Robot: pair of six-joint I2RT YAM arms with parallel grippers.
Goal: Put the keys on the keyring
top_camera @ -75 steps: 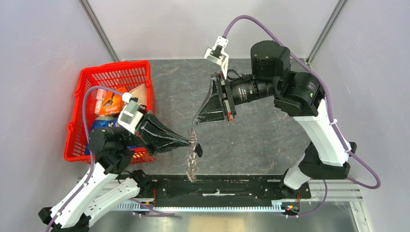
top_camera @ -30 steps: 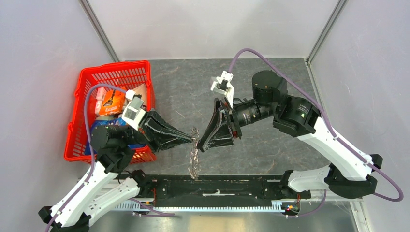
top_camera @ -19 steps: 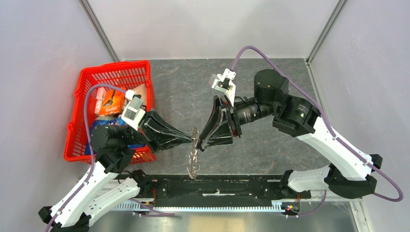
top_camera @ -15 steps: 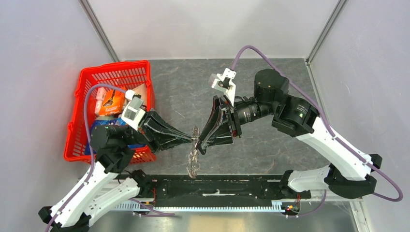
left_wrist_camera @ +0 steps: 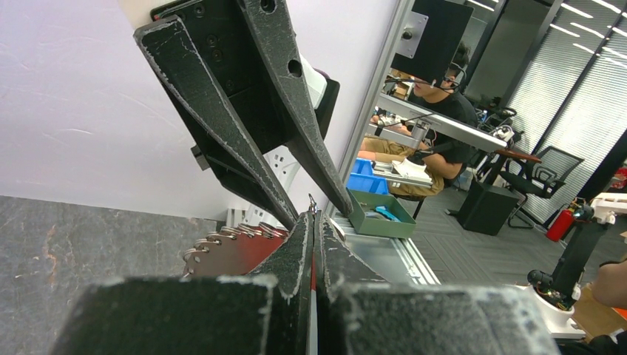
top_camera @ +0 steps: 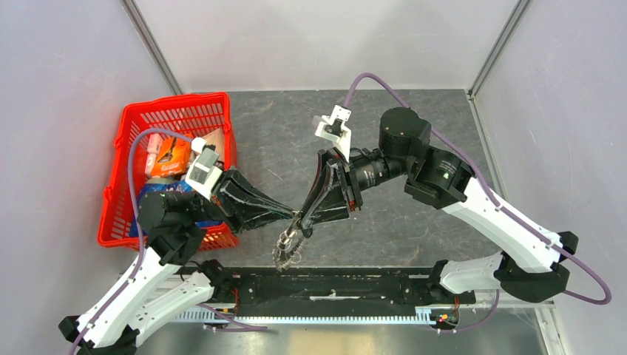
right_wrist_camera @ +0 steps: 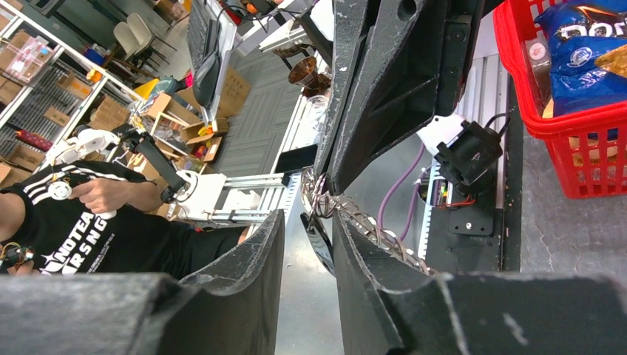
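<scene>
My left gripper (top_camera: pixel 293 216) is shut on the keyring (top_camera: pixel 287 248), a ring of silvery keys that hangs below its tips over the near table. The left wrist view shows the shut tips (left_wrist_camera: pixel 314 219) with the ring's toothed edge (left_wrist_camera: pixel 222 240) to their left. My right gripper (top_camera: pixel 302 225) points down-left and meets those tips. In the right wrist view its jaws (right_wrist_camera: pixel 309 222) stand apart around the small black key (right_wrist_camera: pixel 319 240), which leans on the right finger (right_wrist_camera: pixel 370 266). The keyring (right_wrist_camera: pixel 370 225) curves behind. From above, the black key shows at the right gripper's tips.
A red basket (top_camera: pixel 177 118) of snack packs stands at the left, right behind my left arm, and shows in the right wrist view (right_wrist_camera: pixel 562 126). A black rail (top_camera: pixel 333 285) runs along the table's near edge below the ring.
My right gripper has come down and left onto the left gripper's tips, and its jaws have opened a little. The hanging keyring has swung from edge-on to tilted toward the lower left.
</scene>
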